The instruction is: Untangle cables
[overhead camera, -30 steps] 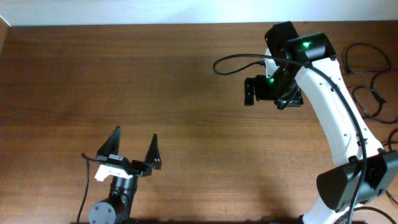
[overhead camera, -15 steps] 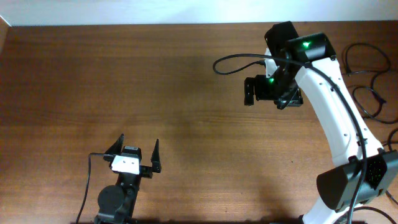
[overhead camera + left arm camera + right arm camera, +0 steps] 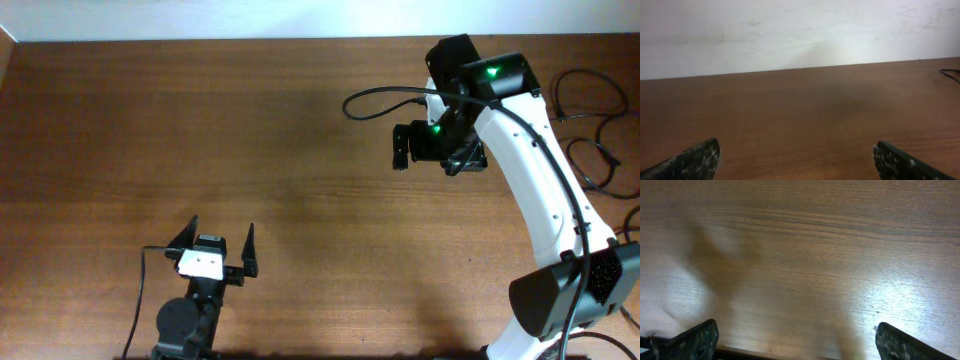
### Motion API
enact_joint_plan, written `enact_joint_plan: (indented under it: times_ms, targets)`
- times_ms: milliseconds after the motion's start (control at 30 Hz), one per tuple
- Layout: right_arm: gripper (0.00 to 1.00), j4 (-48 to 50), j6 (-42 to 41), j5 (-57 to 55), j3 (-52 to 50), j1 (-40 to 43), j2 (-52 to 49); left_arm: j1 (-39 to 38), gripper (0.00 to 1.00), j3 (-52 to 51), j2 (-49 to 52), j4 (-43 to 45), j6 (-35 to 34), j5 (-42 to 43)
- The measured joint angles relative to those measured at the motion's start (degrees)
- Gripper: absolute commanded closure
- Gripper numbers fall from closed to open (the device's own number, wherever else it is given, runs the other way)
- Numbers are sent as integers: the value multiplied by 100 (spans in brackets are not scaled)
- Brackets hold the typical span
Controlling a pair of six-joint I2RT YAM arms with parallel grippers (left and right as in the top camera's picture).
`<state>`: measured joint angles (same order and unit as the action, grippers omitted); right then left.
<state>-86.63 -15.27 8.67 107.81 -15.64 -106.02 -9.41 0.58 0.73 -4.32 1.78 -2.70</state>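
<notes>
The cables (image 3: 597,150) are thin black cords lying in loose loops at the table's far right edge, partly cut off by the frame. A short piece of a cable (image 3: 951,73) shows at the right edge of the left wrist view. My left gripper (image 3: 220,230) stands open near the front left, far from them, with nothing between its fingers (image 3: 700,159). My right gripper (image 3: 399,147) hangs open over bare wood at the back right, left of the cables. Its fingertips (image 3: 700,337) frame only table.
The brown wooden table (image 3: 200,120) runs to a white wall at the back. A thicker black cable (image 3: 372,96) fixed to the right arm arches leftward above the table. The white right arm (image 3: 540,190) stands between its gripper and the cables.
The left gripper has drawn back a little and turned from slanting right to pointing straight away from the front edge, then held still. The right arm has not moved.
</notes>
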Motion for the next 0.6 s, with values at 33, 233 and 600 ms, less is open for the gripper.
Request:
enact_joint_plan:
  times_ms: [33,233,600]
  targets:
    - [1,2,2,-2,0,0,0,122,1,0,0,0,0,-2]
    - [1,0,2,-2,0,0,0,483,1,0,0,0,0,-11]
    - [1,0,2,-2,0,0,0,483,1,0,0,0,0,-11]
